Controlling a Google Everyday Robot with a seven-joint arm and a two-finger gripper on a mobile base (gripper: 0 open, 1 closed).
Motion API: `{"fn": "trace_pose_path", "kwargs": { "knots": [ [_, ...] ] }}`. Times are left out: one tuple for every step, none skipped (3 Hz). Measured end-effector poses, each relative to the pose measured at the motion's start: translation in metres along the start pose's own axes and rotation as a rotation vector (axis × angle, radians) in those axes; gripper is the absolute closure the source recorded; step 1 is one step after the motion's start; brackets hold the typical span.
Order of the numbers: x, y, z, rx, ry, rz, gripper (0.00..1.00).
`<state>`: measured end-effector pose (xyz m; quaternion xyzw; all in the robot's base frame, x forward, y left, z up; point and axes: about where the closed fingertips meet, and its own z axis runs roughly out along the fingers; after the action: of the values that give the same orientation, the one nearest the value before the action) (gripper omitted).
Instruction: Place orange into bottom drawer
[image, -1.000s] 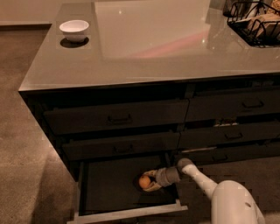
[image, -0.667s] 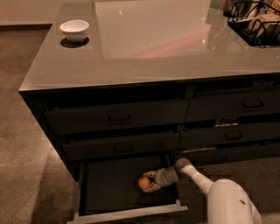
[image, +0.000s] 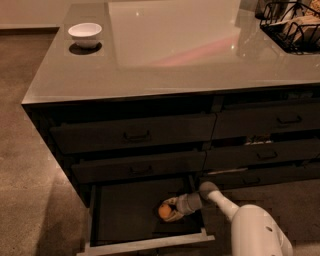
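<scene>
The bottom drawer (image: 125, 242) of the left-hand stack is pulled open, showing its flat dark inside and lighter grey front rim. The orange (image: 164, 212) sits inside it, at the right side of the drawer floor. My gripper (image: 169, 210) reaches into the drawer from the right, with its fingers around the orange. The white arm (image: 250, 225) comes in from the lower right corner.
The two handled drawers (image: 135, 136) above the open one are shut, as are the right-hand stack's drawers (image: 270, 120). A white bowl (image: 85, 33) stands on the grey countertop at the far left. A black wire basket (image: 292, 25) stands at the far right. Brown floor lies to the left.
The gripper and the orange stay at the same spot in the drawer; the arm has shifted only slightly.
</scene>
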<state>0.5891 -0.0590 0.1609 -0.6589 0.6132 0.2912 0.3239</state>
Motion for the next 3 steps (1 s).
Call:
{"fn": "trace_pose_path", "kwargs": {
  "knots": [
    [-0.0005, 0.0019, 0.0028, -0.004, -0.002, 0.001, 0.35],
    [-0.0014, 0.0044, 0.0069, -0.011, -0.006, 0.002, 0.04],
    [-0.0016, 0.0052, 0.0080, -0.012, -0.007, 0.002, 0.00]
  ]
}}
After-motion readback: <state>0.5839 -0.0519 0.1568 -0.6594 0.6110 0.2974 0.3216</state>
